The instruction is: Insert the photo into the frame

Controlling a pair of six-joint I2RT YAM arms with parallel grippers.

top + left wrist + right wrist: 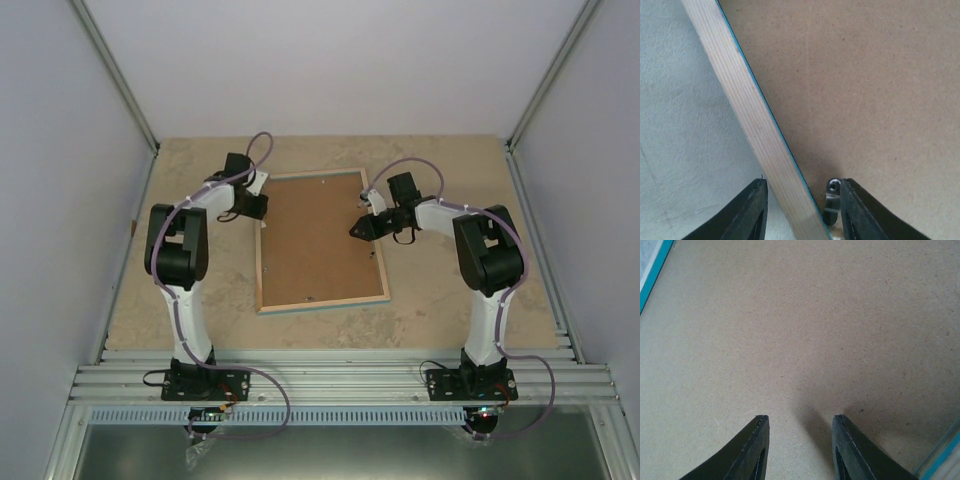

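You have the table with the frame lying flat on it between the two arms, back side up and slightly skewed. Brown backing board fills it inside the light wood rail. A thin blue edge shows in both wrist views. Your left gripper is at the frame's left rail near the far corner, jaws apart and straddling the rail: one finger on the table side, the other over the board. Can't tell if either touches the wood. Your right gripper is just inside the right rail, jaws spread over bare board, holding nothing. A small metal tab sits just beside the left gripper's board-side finger.
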